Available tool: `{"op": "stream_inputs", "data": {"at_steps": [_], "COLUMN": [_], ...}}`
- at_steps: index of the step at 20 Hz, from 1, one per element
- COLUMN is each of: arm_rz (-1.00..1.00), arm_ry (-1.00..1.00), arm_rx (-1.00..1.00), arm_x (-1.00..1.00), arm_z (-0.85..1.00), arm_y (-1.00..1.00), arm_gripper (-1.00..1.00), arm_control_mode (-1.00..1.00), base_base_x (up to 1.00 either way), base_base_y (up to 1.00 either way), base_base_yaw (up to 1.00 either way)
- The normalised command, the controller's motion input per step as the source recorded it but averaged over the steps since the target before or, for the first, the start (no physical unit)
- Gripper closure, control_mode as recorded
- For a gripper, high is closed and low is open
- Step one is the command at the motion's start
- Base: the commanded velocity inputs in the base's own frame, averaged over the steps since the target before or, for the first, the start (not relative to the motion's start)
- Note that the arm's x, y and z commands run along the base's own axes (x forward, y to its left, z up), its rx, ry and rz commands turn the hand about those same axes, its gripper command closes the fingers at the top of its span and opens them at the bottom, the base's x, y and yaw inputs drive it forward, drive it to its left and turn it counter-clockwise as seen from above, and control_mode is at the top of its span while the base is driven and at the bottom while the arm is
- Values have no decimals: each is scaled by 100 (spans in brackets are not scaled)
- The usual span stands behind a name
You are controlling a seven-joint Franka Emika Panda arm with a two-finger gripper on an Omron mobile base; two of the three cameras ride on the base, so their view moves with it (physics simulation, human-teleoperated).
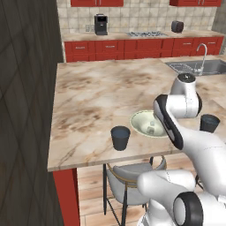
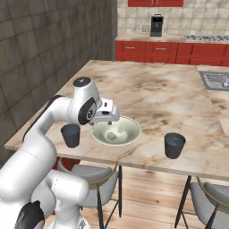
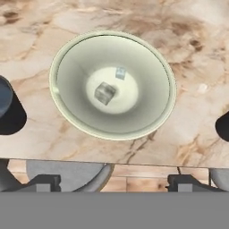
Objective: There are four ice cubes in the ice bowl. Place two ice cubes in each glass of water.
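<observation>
Pale cream-green ice bowl (image 3: 71, 116), dark blue-grey glasses (image 1: 120, 138), brown-veined marble counter (image 1: 97, 97), red cabinets (image 1: 110, 48)

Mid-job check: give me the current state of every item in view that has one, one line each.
ice bowl: upright on the counter, holding two ice cubes.
larger ice cube: resting at the bowl's bottom.
smaller ice cube: resting in the bowl, apart from the larger.
left glass: upright near the counter edge; contents not discernible.
right glass: upright; contents not discernible.
gripper: open, empty, above the bowl.
sink faucet: no water visible.
</observation>
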Motion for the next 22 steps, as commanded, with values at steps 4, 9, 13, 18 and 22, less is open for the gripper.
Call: {"op": "stream_inputs", "data": {"at_steps": [4, 9, 13, 18, 22], "arm_rz": [-2, -2, -2, -2, -4], "arm_ry": [0, 0, 0, 0, 0], "arm_rx": [2, 5, 7, 4, 0], "arm_x": [19, 20, 26, 36, 40], "arm_z": [-36, -31, -25, -21, -24], "arm_y": [0, 0, 0, 0, 0], "arm_gripper": [-100, -100, -100, -100, -100], "arm_control_mode": [-100, -100, -100, -100, -100], "base_base_x": [0, 0, 0, 0, 0], "base_base_y": [0, 0, 0, 0, 0], "base_base_yaw": [0, 0, 0, 0, 0]}}
